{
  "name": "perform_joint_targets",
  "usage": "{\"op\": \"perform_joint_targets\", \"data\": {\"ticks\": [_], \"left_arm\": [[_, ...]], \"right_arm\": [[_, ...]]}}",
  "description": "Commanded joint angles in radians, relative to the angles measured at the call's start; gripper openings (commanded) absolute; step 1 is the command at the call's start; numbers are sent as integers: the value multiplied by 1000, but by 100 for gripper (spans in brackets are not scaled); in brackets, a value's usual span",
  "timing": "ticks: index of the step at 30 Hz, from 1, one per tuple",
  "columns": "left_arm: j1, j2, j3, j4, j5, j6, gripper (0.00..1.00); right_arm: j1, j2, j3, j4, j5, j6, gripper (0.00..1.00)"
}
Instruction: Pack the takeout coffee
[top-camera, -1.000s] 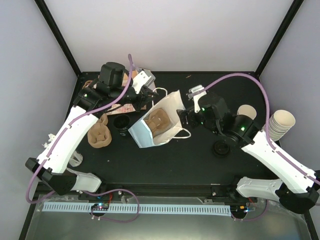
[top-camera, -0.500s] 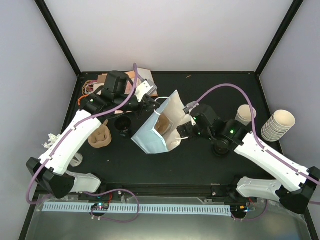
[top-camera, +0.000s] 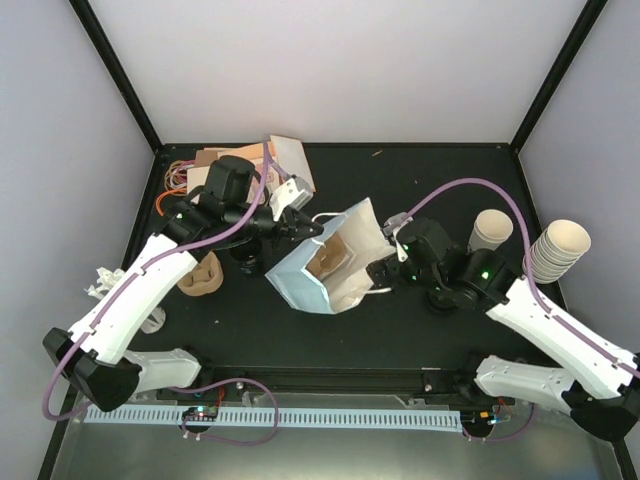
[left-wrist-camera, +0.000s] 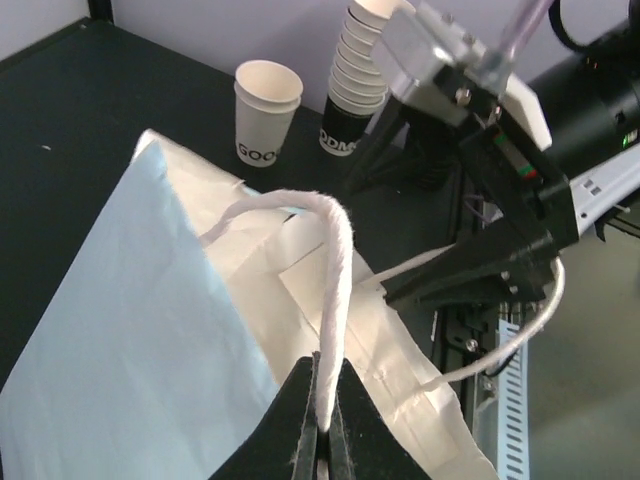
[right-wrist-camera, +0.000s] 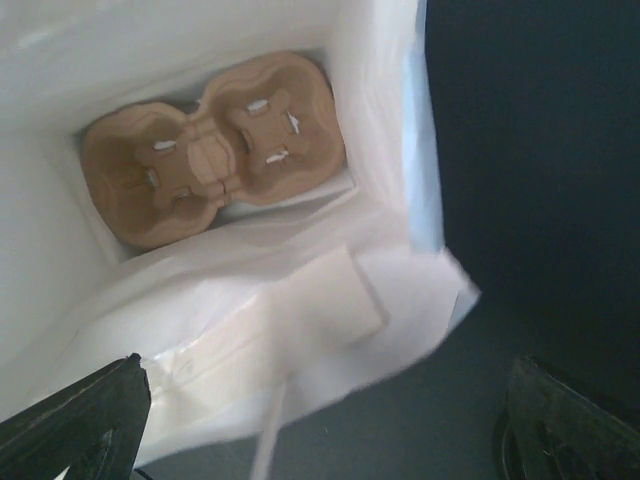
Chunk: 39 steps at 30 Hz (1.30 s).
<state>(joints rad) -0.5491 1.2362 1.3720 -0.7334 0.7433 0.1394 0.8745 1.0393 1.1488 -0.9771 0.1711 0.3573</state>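
A white and pale-blue paper bag (top-camera: 300, 280) stands tilted mid-table with its mouth open. A brown pulp carrier (right-wrist-camera: 215, 160) lies at its bottom. My left gripper (left-wrist-camera: 325, 420) is shut on the bag's white cord handle (left-wrist-camera: 335, 260) and holds it up; from above it is at the bag's far-left corner (top-camera: 303, 225). My right gripper (right-wrist-camera: 320, 430) stands open over the bag's near-right lip and holds nothing; its fingers (left-wrist-camera: 470, 262) straddle the other handle. The takeout coffee is mostly hidden: a black lid (top-camera: 437, 300) peeks out under the right arm, and another dark disc (top-camera: 244, 262) under the left arm.
A second brown carrier (top-camera: 200, 276) lies left of the bag. A single lidless cup (top-camera: 490, 228) and a stack of cups (top-camera: 558, 250) stand at the right. Cardboard and paper pieces (top-camera: 280, 155) are piled at the back left. Black frame posts bound the table.
The left gripper has drawn the handle toward the near side and the bag has tipped more upright. The right arm is still at the bag's near-right lip.
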Motion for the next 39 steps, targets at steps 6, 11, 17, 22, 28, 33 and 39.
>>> {"op": "perform_joint_targets", "data": {"ticks": [6,11,17,22,28,33,39], "left_arm": [[-27,-55,-40,-60,50,36,1],[-39,-74,-40,-102,53,42,2],[-52,-105,-60,-144,54,48,1],[-74,-128,-101,-154,55,42,2],[-115,-152,-148,-148,53,23,2],[-141,-172,-171,-121,44,-4,2],[-165,-161,-173,-72,39,-35,2]], "right_arm": [[-3,-104,-25,55,-24,-57,100],[-3,-114,-18,51,6,-64,100],[-3,-158,-53,91,-42,-67,99],[-2,-234,-106,168,-181,-93,99],[-3,-298,-157,203,-332,-116,98],[-3,-319,-199,184,-376,-103,99],[-4,-329,-211,188,-349,-75,99]]}}
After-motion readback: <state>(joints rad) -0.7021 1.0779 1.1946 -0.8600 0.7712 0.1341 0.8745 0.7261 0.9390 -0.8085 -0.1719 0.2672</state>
